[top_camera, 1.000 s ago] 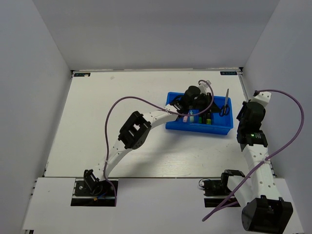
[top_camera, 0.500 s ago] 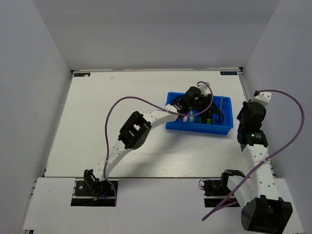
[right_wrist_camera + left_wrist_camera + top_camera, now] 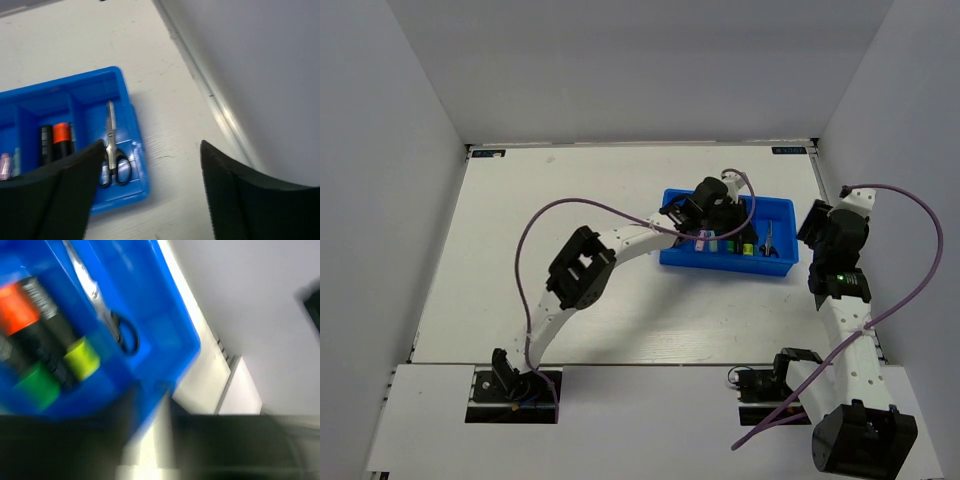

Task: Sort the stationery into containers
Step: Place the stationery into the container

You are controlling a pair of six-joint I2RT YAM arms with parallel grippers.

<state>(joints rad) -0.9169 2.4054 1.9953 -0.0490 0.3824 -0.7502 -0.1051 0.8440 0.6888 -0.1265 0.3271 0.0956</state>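
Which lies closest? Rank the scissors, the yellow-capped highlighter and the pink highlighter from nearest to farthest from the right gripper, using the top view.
From the right gripper:
1. scissors, in the blue tray's right-end compartment.
2. yellow-capped highlighter, in the compartment just left of them.
3. pink highlighter, farther left in the tray.

We see the left gripper hanging over the blue tray's middle compartments, blocking them from above. The right-end compartment, holding only the scissors, lies open overhead. Bare table spreads leftward, while the side wall stands close beside the right gripper.
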